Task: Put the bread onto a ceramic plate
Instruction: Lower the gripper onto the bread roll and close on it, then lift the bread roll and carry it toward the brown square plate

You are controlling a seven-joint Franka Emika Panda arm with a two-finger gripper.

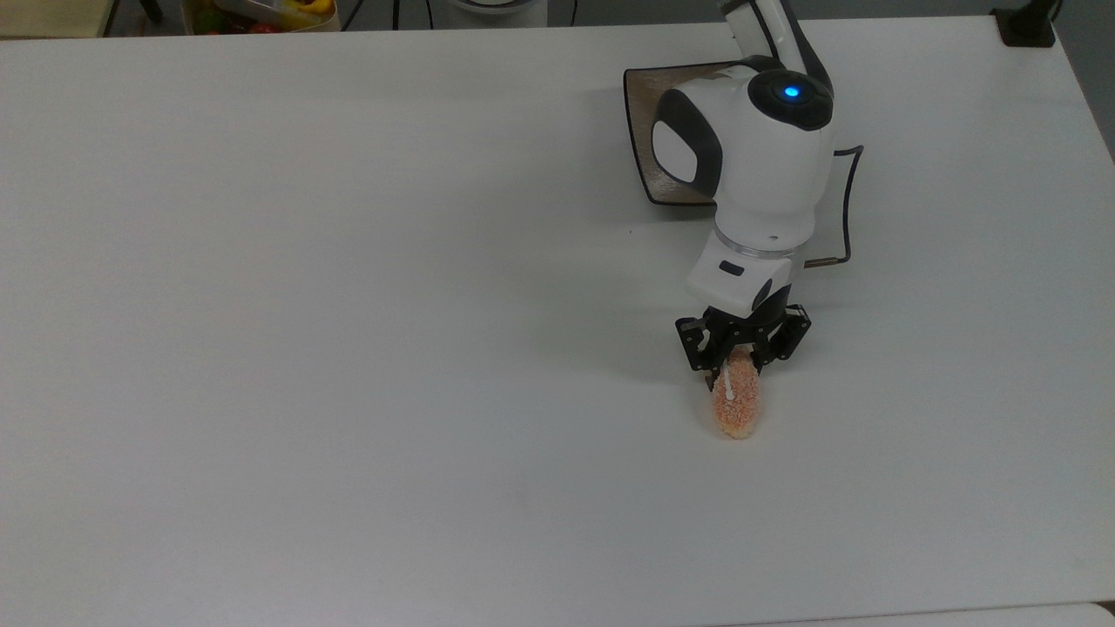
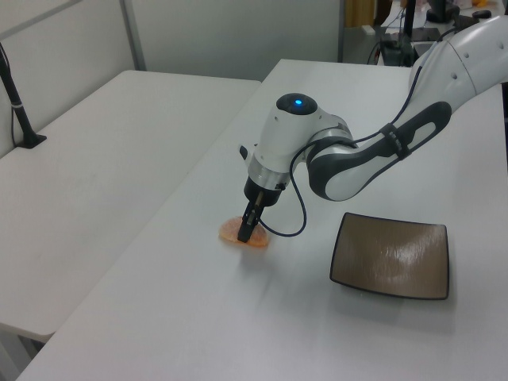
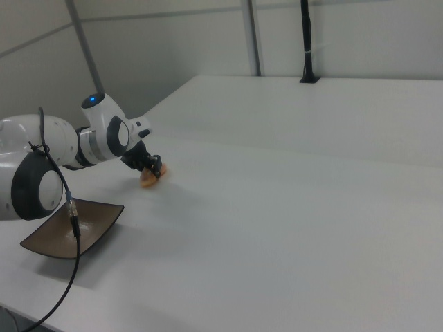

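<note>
The bread [image 1: 737, 405] lies on the white worktop [image 1: 348, 348], with the jaws still closing around its end nearest the arm; in the top view the gripper [image 1: 738, 359] has its black fingers on either side of the roll, and the thin white stripe runs out from between them; the rest of the roll sticks out toward the bottom of the top view. The left view shows the gripper [image 2: 245, 232] from the side, so the two fingers overlap and the squeeze cannot be judged there; the bread [image 2: 243, 236] shows as a flat orange patch under the tip. The plate [image 1: 643, 131] is half covered by the arm in the top view; the left view shows the plate [image 2: 390, 255] whole, square and brown, well apart from the roll. In the right view the plate [image 3: 73, 227] sits near the bottom left, with a cable hanging in front of it, and the bread [image 3: 151, 176] is beyond it.
</note>
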